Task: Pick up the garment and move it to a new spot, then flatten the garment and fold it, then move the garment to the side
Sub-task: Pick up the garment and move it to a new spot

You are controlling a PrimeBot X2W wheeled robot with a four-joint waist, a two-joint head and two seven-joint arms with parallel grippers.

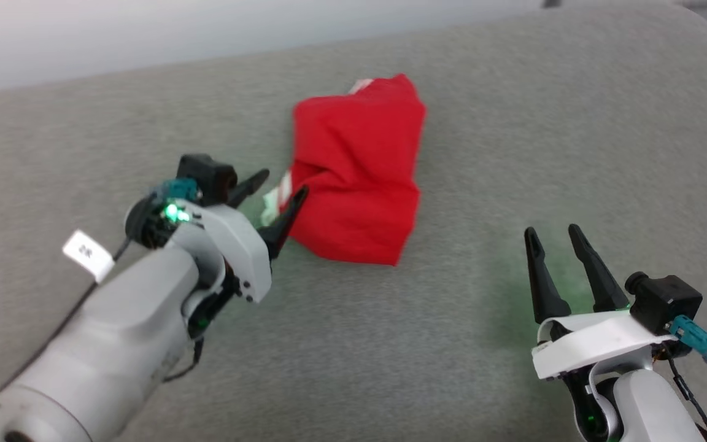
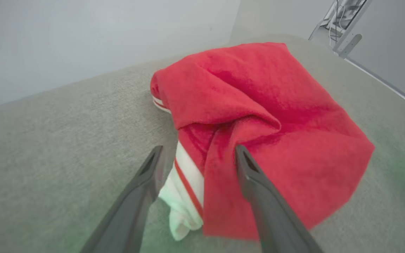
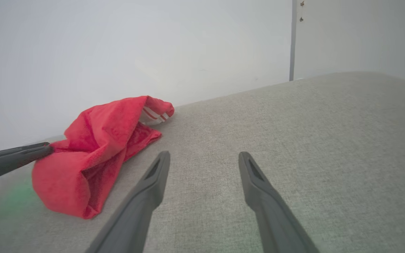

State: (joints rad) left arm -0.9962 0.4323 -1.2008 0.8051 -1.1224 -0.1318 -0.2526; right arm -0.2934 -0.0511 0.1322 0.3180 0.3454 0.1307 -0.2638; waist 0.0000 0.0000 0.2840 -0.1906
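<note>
The garment (image 1: 356, 169) is a red bundle folded small, lying on the grey fabric surface (image 1: 513, 123) near the middle. White-and-red striped trim shows at its left edge, between the fingers of my left gripper (image 1: 281, 184). That gripper stands open at the bundle's left side, one finger against the red cloth. In the left wrist view the garment (image 2: 258, 123) lies just past the spread fingers of the gripper (image 2: 198, 154), the trim between them. My right gripper (image 1: 553, 236) is open over bare fabric to the right, apart from the garment (image 3: 93, 154). Its own view shows its gripper (image 3: 204, 158) holding nothing.
A pale wall (image 3: 118, 45) runs behind the surface's far edge. A metal stand (image 2: 343, 38) rises past the far right corner. The left arm's dark fingers (image 3: 16, 158) reach in at the left of the right wrist view.
</note>
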